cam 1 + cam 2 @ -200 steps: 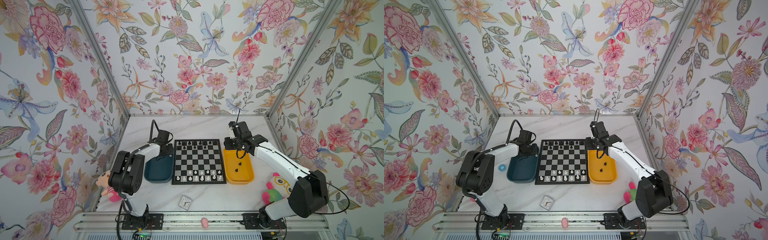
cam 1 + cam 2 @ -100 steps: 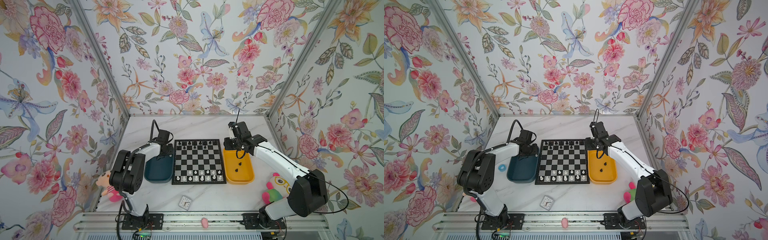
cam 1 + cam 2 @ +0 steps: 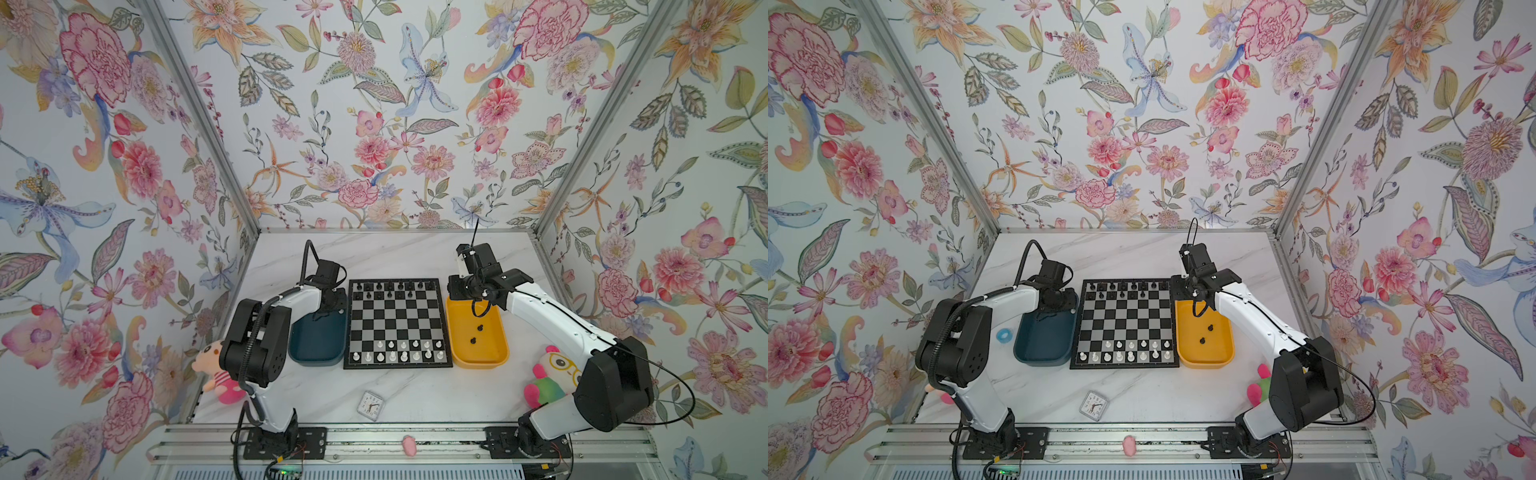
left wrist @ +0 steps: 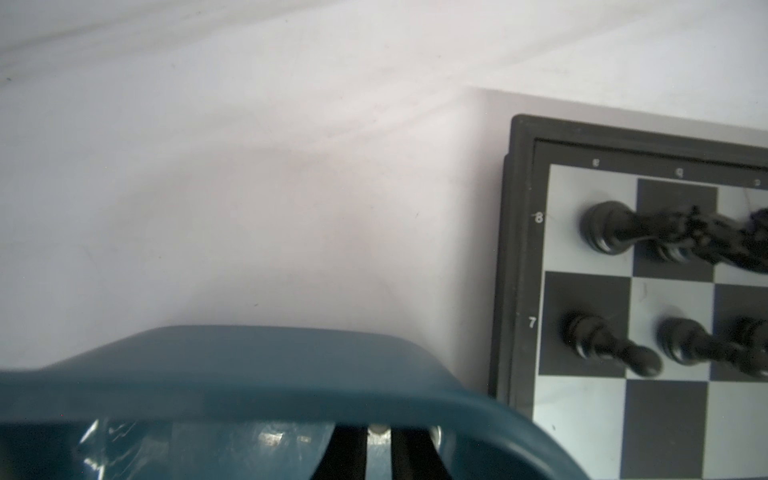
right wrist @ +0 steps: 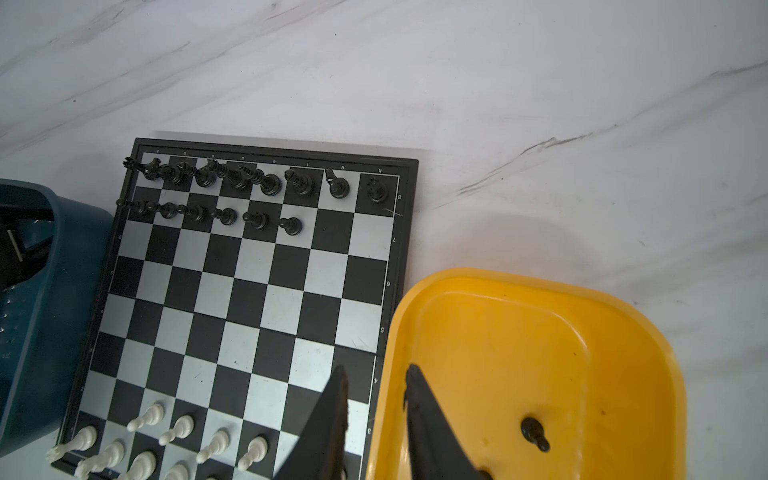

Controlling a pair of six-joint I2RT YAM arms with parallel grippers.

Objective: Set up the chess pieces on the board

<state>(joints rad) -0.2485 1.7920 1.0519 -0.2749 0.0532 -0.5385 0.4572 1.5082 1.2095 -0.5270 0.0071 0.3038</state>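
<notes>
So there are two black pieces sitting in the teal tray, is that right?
Not quite, it's the wrong tray. The two black pieces are sitting in the yellow tray, as both top views show.

Blurred black chess pieces (image 4: 611, 228), some edge-cropped
</notes>
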